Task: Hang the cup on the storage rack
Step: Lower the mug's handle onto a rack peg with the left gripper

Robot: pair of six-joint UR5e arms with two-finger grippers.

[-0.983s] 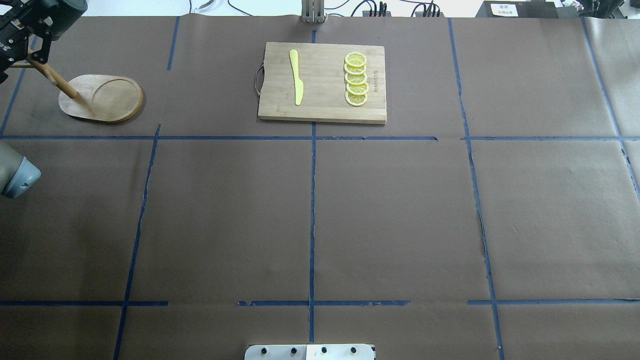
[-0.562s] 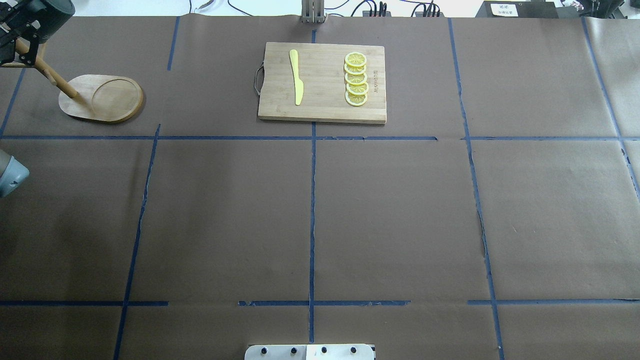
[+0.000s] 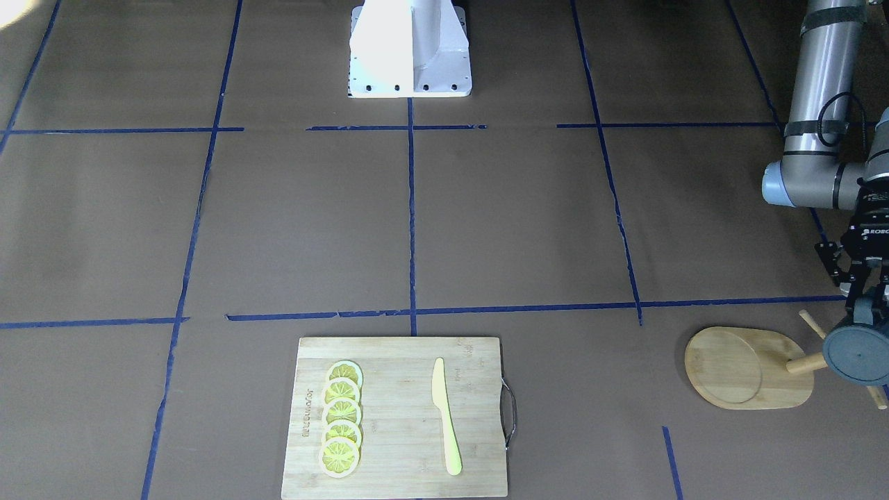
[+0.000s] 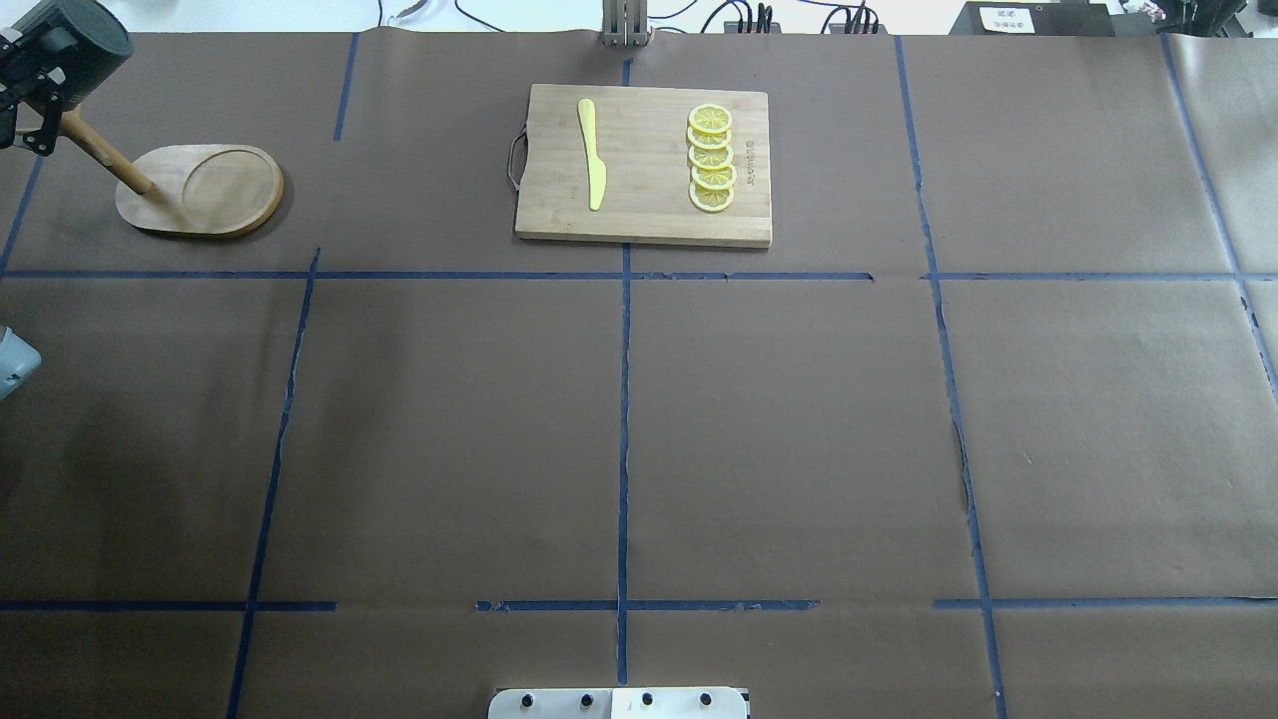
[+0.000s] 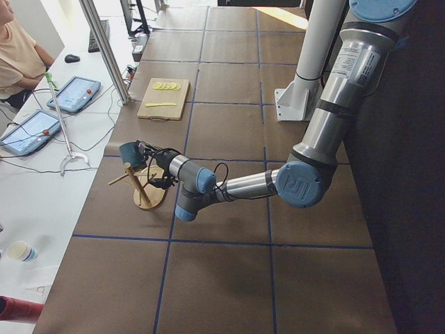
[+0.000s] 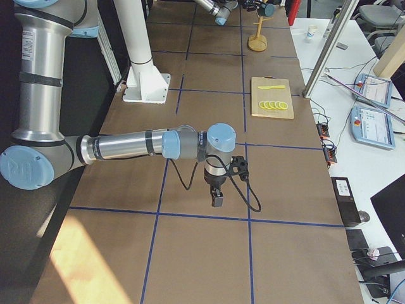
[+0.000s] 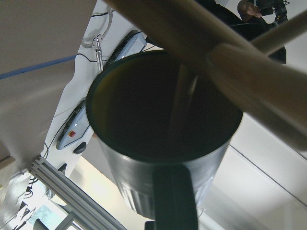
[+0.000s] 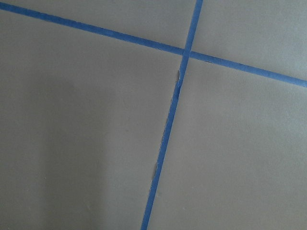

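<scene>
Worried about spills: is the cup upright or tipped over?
Tipped sideways: the cup shows its flat round base to the front-facing camera, and the left wrist view looks straight into its mouth.

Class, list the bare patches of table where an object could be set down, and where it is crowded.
Bare: the wide near half between the robot's base mount and the cutting board; the far right beside the board; the gap between board and storage rack. Crowded: the far-left corner, where the left tool holds the cup at the rack's pegs.
</scene>
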